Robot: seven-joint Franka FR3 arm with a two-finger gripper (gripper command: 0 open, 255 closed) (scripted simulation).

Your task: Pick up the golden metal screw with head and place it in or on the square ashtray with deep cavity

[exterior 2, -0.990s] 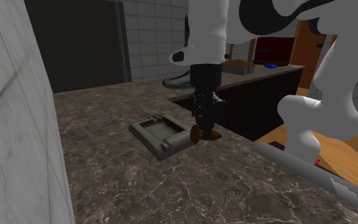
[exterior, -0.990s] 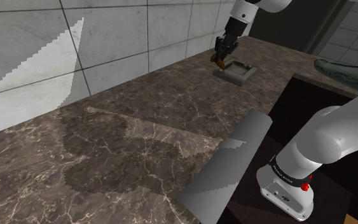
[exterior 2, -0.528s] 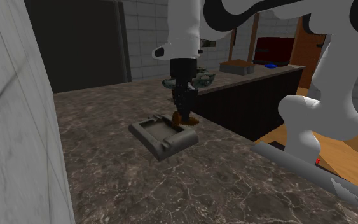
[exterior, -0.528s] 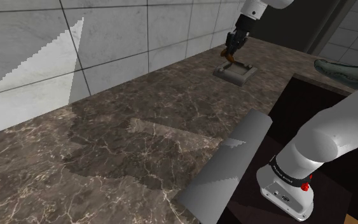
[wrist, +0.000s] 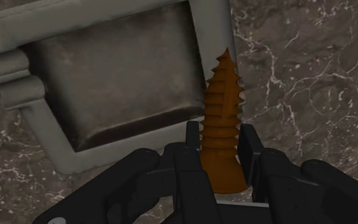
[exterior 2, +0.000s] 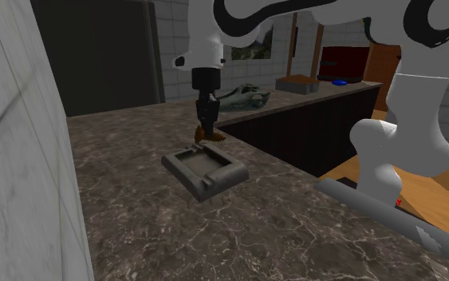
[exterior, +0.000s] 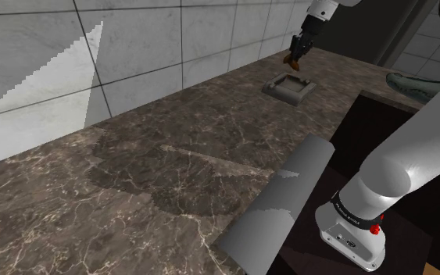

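An orange-brown threaded screw (wrist: 222, 121) sits clasped between my black fingers, tip pointing away from the hand. My gripper (wrist: 219, 149) is shut on it. Below lies the grey square ashtray (wrist: 31, 95) with its deep dark cavity; the screw's tip hangs over the ashtray's rim, at the edge of the cavity. In the shoulder view my gripper (exterior: 295, 58) holds the screw (exterior: 294, 61) above the far side of the ashtray (exterior: 289, 87). In the second exterior view the screw (exterior 2: 206, 133) hangs just over the ashtray's (exterior 2: 205, 171) back edge, with my gripper (exterior 2: 205, 126) above it.
The ashtray rests on a dark marbled counter (exterior: 171, 168) against a tiled wall (exterior: 132, 47). A greenish object (exterior: 425, 86) lies on a far counter. A grey cylinder lies near the stand at the shoulder view's lower right.
My gripper has carried the screw from beside the ashtray's near edge, up and across, to over its far rim. It has stayed shut on the screw throughout.
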